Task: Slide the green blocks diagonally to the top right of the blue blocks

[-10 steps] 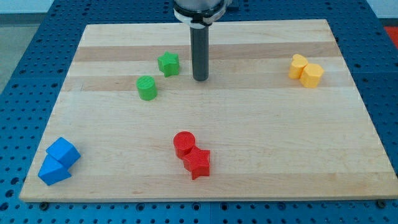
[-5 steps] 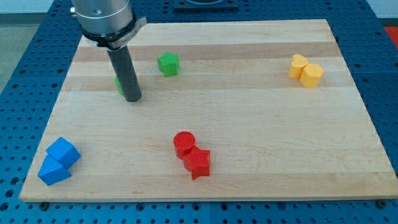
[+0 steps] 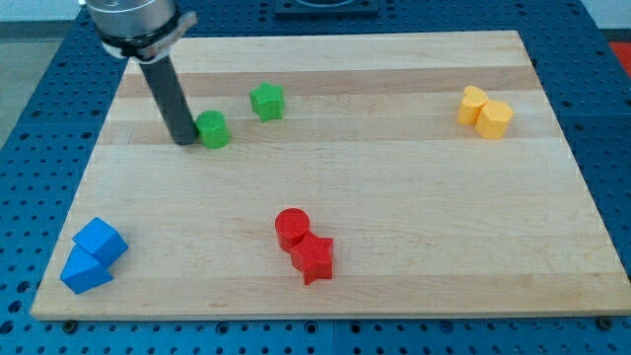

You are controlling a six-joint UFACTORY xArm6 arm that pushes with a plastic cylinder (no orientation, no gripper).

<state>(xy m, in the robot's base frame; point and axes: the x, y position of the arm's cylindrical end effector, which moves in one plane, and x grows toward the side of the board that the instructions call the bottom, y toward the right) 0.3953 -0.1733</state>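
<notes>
Touching the left side of the green cylinder (image 3: 212,129), my tip (image 3: 184,141) holds nothing; this end effector is a plain rod with no jaws. Its rod points straight down. A green star (image 3: 266,101) sits just right. Both blue blocks (image 3: 92,254) lie at the bench's (image 3: 394,197) near-left corner.

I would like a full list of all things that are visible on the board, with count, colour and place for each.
green cylinder: 1, green, upper left, just right of my tip
green star: 1, green, upper left of centre
blue blocks: 2, blue, bottom left corner, touching
red cylinder: 1, red, bottom centre
red star: 1, red, touching the red cylinder
yellow blocks: 2, yellow, upper right, touching
wooden board: 1, light wood
my tip: 1, dark rod, against the green cylinder's left side
</notes>
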